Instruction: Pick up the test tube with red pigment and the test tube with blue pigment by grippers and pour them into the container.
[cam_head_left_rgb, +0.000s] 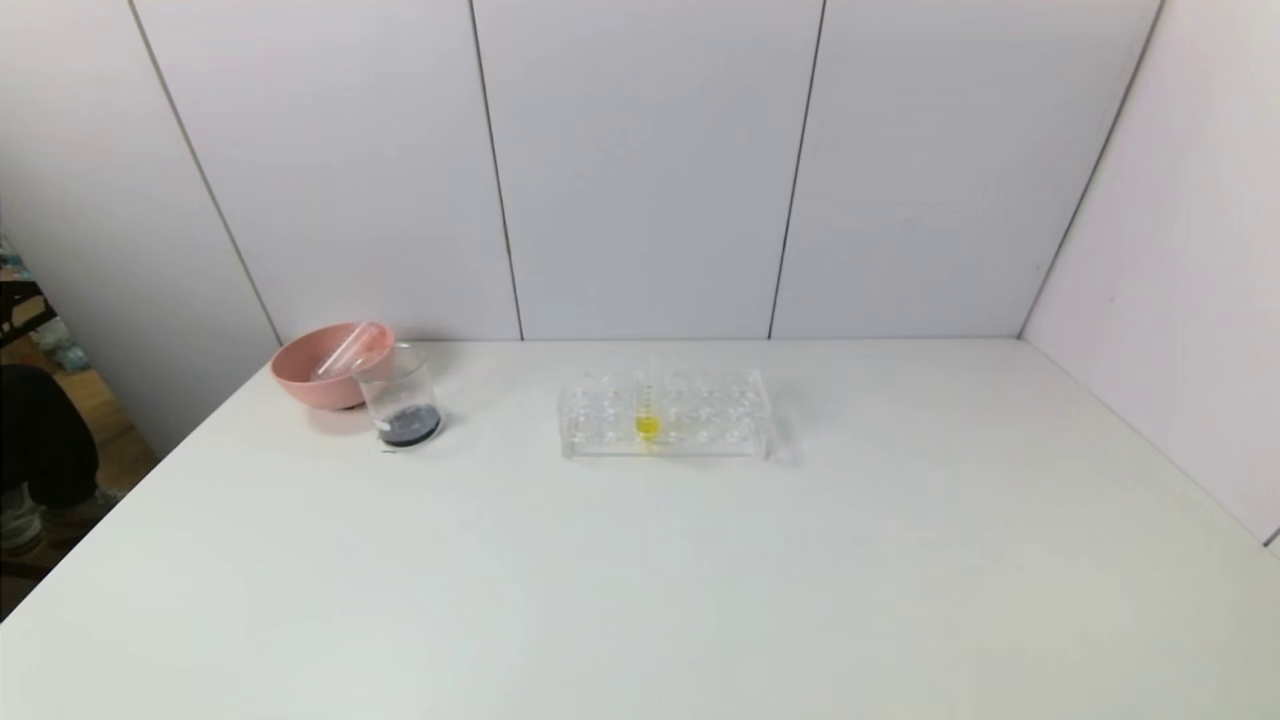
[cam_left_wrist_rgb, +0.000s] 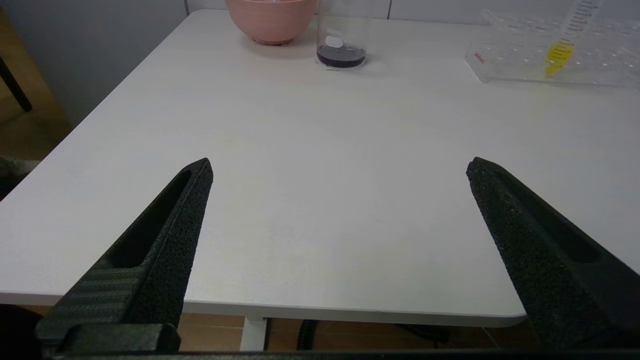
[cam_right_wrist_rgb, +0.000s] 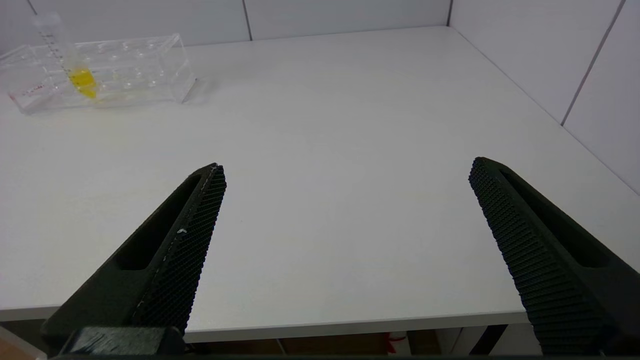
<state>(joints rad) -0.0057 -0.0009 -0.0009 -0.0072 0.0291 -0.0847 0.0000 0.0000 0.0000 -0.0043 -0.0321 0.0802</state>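
The left gripper (cam_left_wrist_rgb: 340, 167) hangs at the table's (cam_head_left_rgb: 700, 560) near edge, fingers spread wide, empty. The right gripper (cam_right_wrist_rgb: 347, 167) does likewise. Toward the far-left corner, the container (cam_head_left_rgb: 398, 394) holds dark liquid, beside a pink bowl (cam_head_left_rgb: 325, 368).

We see a plain white tabletop (cam_head_left_rgb: 700, 560) backed by pale grey wall panels (cam_head_left_rgb: 650, 170) with dark seams. The bowl (cam_head_left_rgb: 325, 375) is salmon pink. The clear container (cam_head_left_rgb: 400, 395) holds a dark, near-black purple pool. In the colourless rack (cam_head_left_rgb: 665, 415), one tube (cam_head_left_rgb: 647, 415) with black graduation marks shows bright yellow liquid. Both tools, left tool (cam_left_wrist_rgb: 340, 167) and right tool (cam_right_wrist_rgb: 347, 170), are black, their pads finely textured.
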